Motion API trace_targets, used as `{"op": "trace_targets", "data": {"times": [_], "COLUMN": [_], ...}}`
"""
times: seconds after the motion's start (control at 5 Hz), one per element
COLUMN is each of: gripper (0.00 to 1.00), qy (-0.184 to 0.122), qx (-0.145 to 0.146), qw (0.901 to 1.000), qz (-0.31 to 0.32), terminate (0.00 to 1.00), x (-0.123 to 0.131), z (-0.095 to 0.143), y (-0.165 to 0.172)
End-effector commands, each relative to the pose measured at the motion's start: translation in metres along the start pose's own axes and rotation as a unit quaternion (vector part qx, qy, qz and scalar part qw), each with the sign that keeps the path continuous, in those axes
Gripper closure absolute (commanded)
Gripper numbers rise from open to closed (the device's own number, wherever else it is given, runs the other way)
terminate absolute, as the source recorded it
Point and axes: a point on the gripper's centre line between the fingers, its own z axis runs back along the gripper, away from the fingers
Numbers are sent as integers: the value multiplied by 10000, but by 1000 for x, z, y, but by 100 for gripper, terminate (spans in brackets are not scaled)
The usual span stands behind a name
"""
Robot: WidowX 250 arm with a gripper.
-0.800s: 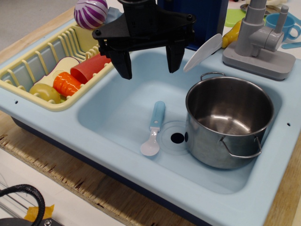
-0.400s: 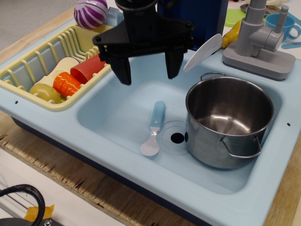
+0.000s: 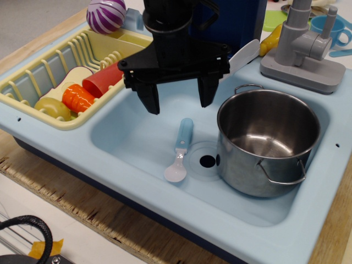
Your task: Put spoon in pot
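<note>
My gripper (image 3: 177, 102) hangs over the far part of the sink (image 3: 137, 132), pointing down at a slight tilt, with its two black fingers (image 3: 149, 98) spread wide apart and nothing between them. The left finger stands above the bare sink floor, the right one (image 3: 206, 92) near the far left rim of the pot. The fingertips sit above and a little beyond the far end of the spoon's handle, not touching it.

The spoon (image 3: 180, 149) lies flat on the sink floor, near the middle, just left of the drain hole (image 3: 207, 160). Its light blue handle points away toward my gripper, and its white rounded bowl points to the near side. It is small, about as long as the pot is wide.

The pot (image 3: 268, 142) stands upright in the right part of the sink, just right of the drain. It is shiny steel, round with straight sides, and its inside is bare. One thin wire handle shows at the far rim and another on the near right side.

To the left, a yellow dish rack (image 3: 41, 74) holds a red cup (image 3: 104, 80) and an orange piece (image 3: 78, 97). A purple striped ball (image 3: 106, 15) sits at its far end. A white flat utensil (image 3: 239, 59) leans at the far edge of the sink, beside the grey tap (image 3: 305, 47).
</note>
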Motion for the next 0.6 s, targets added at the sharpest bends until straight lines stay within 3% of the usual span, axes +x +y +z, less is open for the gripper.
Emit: {"op": "trace_targets", "data": {"times": [0.0,0.4], "gripper": [0,0], "qy": [72,252], "qx": [-39,-203], "qw": [9999,9992], "qz": [124,218], "terminate": [0,0], "x": [7,9], "z": [-11,-32], "y": [2,7]}}
